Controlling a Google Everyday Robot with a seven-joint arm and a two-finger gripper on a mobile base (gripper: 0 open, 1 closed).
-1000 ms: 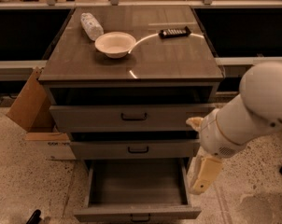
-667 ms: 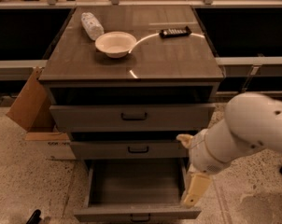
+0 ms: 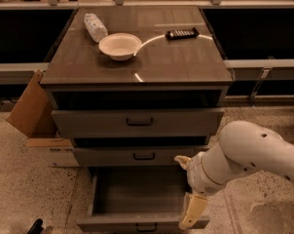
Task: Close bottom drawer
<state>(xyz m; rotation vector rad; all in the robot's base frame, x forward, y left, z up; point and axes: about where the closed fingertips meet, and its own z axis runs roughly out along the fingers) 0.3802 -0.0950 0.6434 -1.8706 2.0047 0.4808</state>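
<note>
The bottom drawer (image 3: 137, 194) of the grey cabinet is pulled out, showing its plain grey box interior. Its slim front panel (image 3: 113, 224) lies at the bottom edge of the view, with a small black pull handle (image 3: 146, 226) at its centre. My gripper (image 3: 192, 213) points downward at the right end of that front panel, at the drawer's right front corner. My white arm (image 3: 249, 155) reaches in from the right.
The middle drawer (image 3: 108, 156) and the top drawer (image 3: 88, 123) sit above. On the cabinet top (image 3: 176, 62) are a white bowl (image 3: 119, 45), a plastic bottle (image 3: 95, 26) and a black remote (image 3: 182, 33). A cardboard box (image 3: 32, 106) stands to the left.
My arm has swung left and down, bringing the gripper from beside the cabinet to the right front corner of the open bottom drawer. The drawer has not visibly moved.
</note>
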